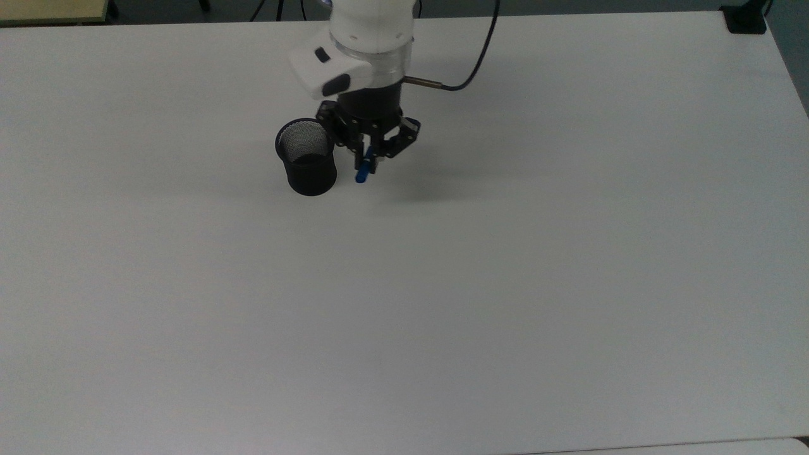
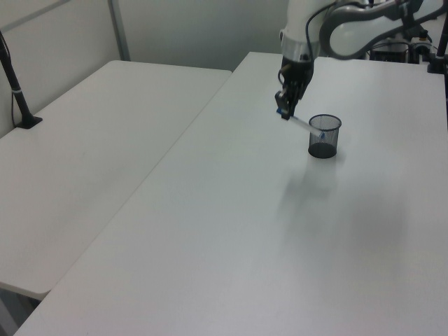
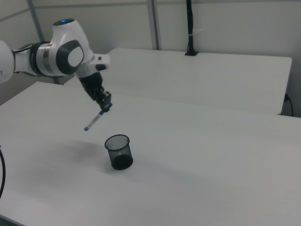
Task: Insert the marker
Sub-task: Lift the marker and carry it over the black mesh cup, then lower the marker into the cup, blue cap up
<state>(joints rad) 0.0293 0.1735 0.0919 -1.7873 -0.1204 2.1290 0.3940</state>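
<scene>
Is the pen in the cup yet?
No, it is out. The pen hangs tilted in the air, held at one end by the tool, above and beside the cup.

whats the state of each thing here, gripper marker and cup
gripper: shut on the marker, raised above the table
marker: held by one end, tilted, hanging in the air, not in the cup
cup: upright on the table, open top, nothing sticking out
</scene>
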